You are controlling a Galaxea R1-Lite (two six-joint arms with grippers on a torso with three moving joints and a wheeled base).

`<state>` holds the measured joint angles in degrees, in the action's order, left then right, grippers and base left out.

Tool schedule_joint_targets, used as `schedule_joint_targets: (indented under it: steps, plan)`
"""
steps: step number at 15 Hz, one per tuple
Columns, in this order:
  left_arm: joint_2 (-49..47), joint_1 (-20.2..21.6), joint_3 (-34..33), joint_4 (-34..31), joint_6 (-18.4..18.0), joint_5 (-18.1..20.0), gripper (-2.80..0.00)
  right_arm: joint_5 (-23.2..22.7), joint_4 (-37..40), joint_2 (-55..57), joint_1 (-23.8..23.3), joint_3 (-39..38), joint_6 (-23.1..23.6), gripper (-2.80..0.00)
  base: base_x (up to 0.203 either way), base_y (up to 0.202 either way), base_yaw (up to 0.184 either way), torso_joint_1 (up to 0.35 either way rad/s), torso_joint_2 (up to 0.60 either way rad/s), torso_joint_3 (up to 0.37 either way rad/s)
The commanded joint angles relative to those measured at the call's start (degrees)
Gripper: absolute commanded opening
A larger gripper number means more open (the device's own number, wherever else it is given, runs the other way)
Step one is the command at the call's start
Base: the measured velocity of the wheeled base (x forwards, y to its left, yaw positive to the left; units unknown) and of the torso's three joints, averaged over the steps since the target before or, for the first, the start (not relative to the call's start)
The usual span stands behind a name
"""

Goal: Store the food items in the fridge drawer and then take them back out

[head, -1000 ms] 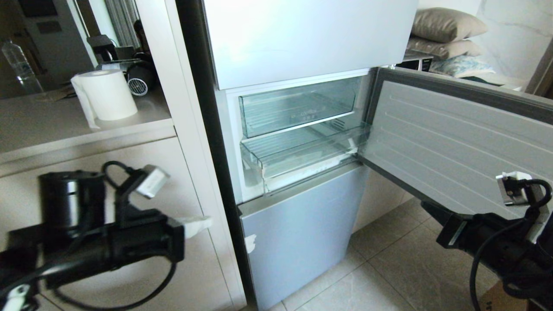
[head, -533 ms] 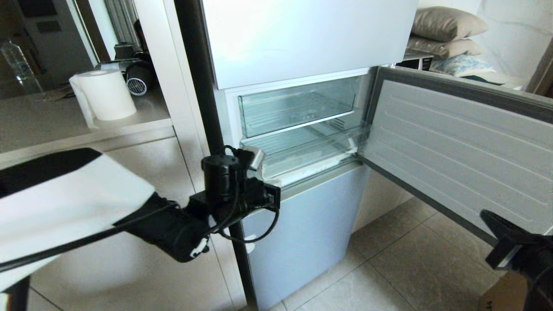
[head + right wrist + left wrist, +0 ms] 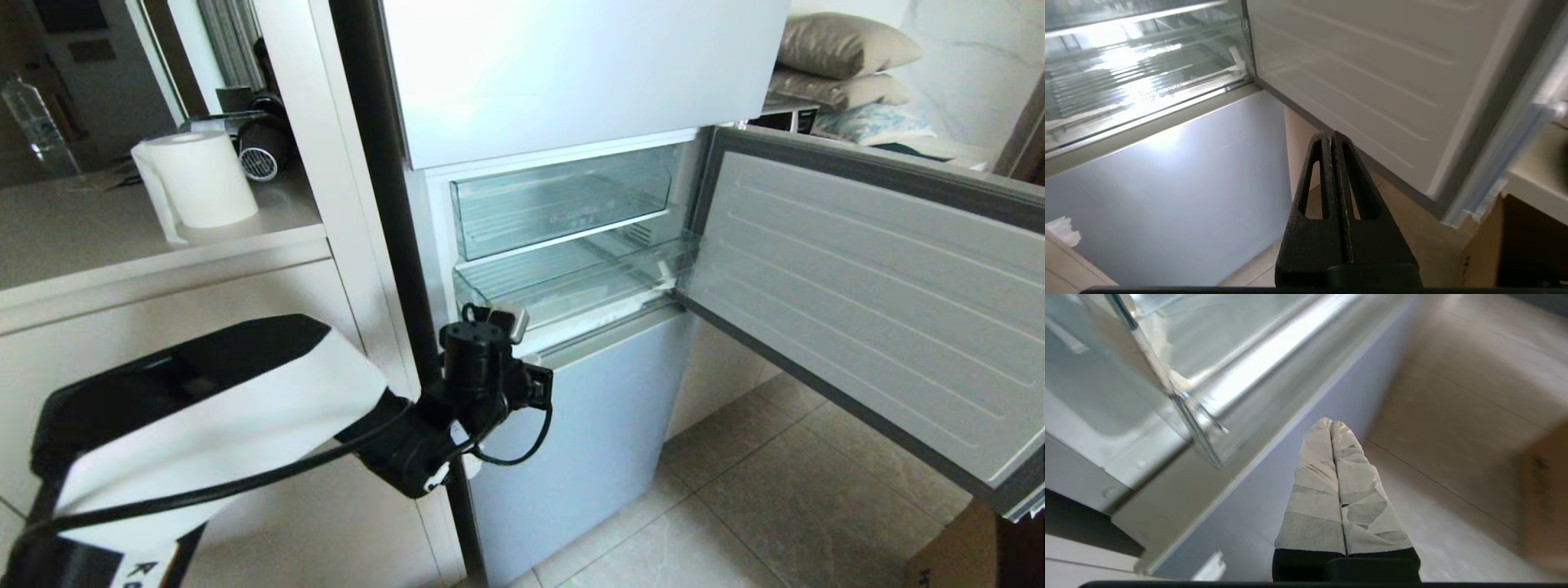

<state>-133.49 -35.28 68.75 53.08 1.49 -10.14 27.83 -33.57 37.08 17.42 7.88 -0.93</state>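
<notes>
The fridge drawer (image 3: 571, 290), a clear ribbed bin, is the lower of two in the open compartment and holds nothing I can see. No food items show in any view. My left arm's wrist (image 3: 482, 367) hangs just below the drawer's front left corner. In the left wrist view my left gripper (image 3: 1331, 422) is shut and empty, its taped fingers pressed together. It lies along the grey lower door, and the drawer's clear corner (image 3: 1200, 428) juts out above it. My right gripper (image 3: 1331, 134) is also shut and empty. It sits low under the open fridge door (image 3: 1372, 73), outside the head view.
The fridge door (image 3: 857, 286) stands swung out to the right. An upper clear bin (image 3: 563, 204) sits above the drawer. The grey lower door (image 3: 571, 433) is closed. A paper roll (image 3: 200, 180) stands on the counter at left. A cardboard box (image 3: 955, 555) is on the floor at lower right.
My left arm swung from the left across to the drawer's front left corner. My right arm drew back down and right, out of the head view.
</notes>
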Motion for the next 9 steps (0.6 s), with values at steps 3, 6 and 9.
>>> schedule_joint_targets:
  steps: [3, 6, 9]
  plan:
    - [-6.88, 0.39, 7.37, 0.44, -0.09, -2.53, -2.8, -0.3, 35.76, -21.61, 0.06, 10.84, -1.61, -2.8, 0.0, 0.0, 0.0, 0.0, 0.0, 0.0]
    - [-11.64, 0.94, 15.94, 0.25, -1.24, -6.22, -2.8, -0.06, 35.77, -21.61, -0.19, 10.93, -2.94, -2.8, 0.0, 0.0, 0.0, 0.0, 0.0, 0.0]
    - [-13.64, 2.74, 21.85, 0.19, -2.09, -8.18, -2.8, -0.41, 35.86, -21.26, -3.01, 11.55, -3.03, -2.8, 0.0, 0.0, 0.0, 0.0, 0.0, 0.0]
